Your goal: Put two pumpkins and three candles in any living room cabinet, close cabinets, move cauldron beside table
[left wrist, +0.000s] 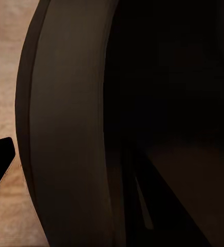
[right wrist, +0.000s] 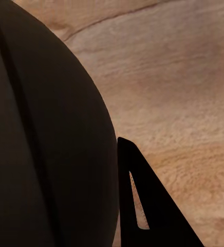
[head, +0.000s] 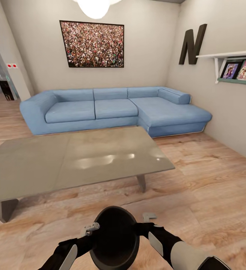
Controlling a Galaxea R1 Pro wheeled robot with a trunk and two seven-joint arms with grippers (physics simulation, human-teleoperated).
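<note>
Bright ceiling lamp (head: 95, 6), glossy table (head: 44, 165) glare

Both arms black w/ light-grey panels, left arm (head: 68, 255) & right arm (head: 183, 251); small grey wrist fittings, black tapered fingers (right wrist: 153, 211).

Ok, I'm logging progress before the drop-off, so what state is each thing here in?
cauldron: upright, mouth up, nothing visible inside, held between both arms above the floor, short of the table.
table: standing, top bare.
left gripper: against the cauldron's rim; whether it is open or shut cannot be told.
right gripper: at the cauldron's opposite side, grip unclear.
sofa: unoccupied.
</note>
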